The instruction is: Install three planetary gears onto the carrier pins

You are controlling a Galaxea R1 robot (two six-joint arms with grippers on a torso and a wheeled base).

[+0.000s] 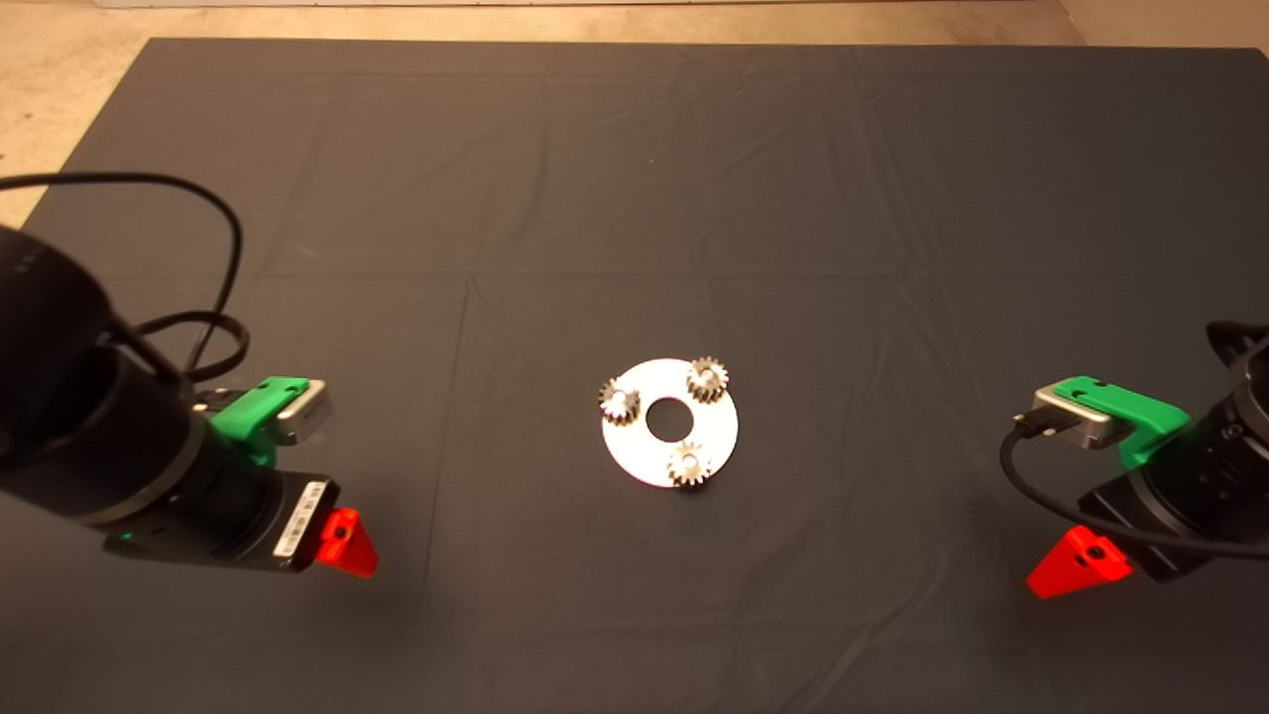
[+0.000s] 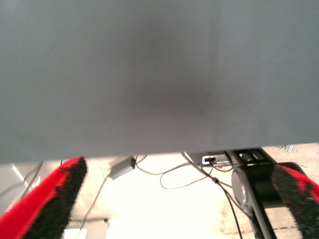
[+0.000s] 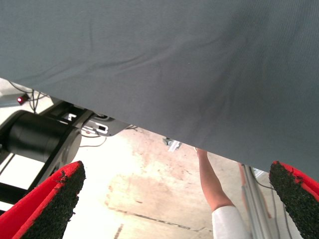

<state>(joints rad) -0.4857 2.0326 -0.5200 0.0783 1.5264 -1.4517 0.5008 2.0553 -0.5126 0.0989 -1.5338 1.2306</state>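
Observation:
A flat white round disc (image 1: 716, 428) with a large centre hole lies in the middle of the dark mat. Three small toothed planetary gears sit on it in a triangle: one at the left (image 1: 620, 401), one at the far side (image 1: 707, 379), one at the near side (image 1: 688, 464). Each gear lies flat where a carrier pin stands, so the pins are mostly hidden inside the gears. My left gripper (image 1: 347, 540) is moving at the lower left, far from the disc, and my right gripper (image 1: 1076, 567) waits at the lower right. Both wrist views show the fingers (image 2: 50, 201) (image 3: 55, 199) spread wide with nothing between them.
The mat (image 1: 634, 178) covers the table, with pale floor beyond its far and left edges. Past the mat's edge, the left wrist view shows floor cables (image 2: 174, 179). The right wrist view shows a black robot base (image 3: 40, 137) and a person's leg (image 3: 214, 184).

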